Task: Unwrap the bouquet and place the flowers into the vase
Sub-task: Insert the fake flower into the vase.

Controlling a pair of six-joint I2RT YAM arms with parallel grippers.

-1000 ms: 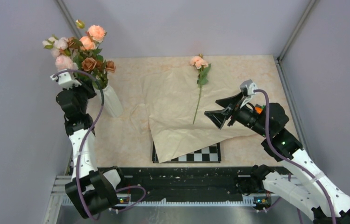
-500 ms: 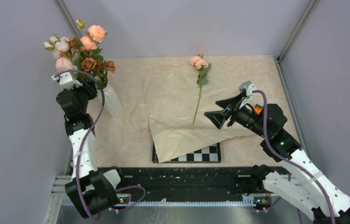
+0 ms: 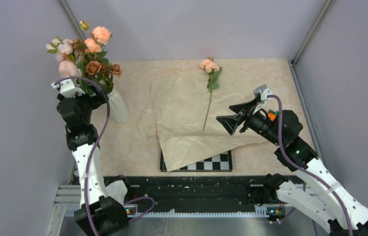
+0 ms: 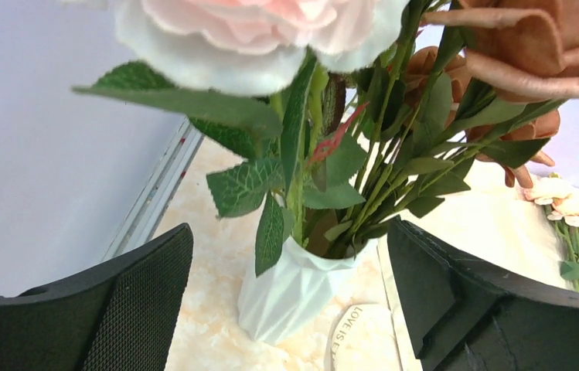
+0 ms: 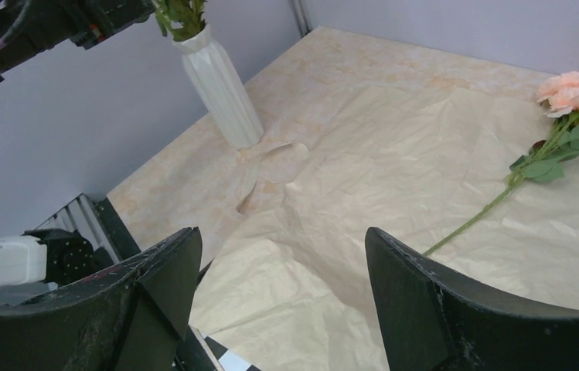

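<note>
Hovering near the white ribbed vase [image 4: 290, 290], my left pincer [image 4: 290, 232] is standing released, jaws wide, gripping nothing; the roses [image 3: 86, 49] are sitting upright in that vase. My right pincer [image 5: 282, 236] is hanging released above the unfolded wrapping paper [image 5: 394, 178], where one peach rose [image 5: 572, 89] is lying flat.

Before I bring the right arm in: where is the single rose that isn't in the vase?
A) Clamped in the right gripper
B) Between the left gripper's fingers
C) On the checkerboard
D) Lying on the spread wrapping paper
D: the single rose lies flat on the spread wrapping paper, and the open right gripper sits beside its stem without touching it.
</note>
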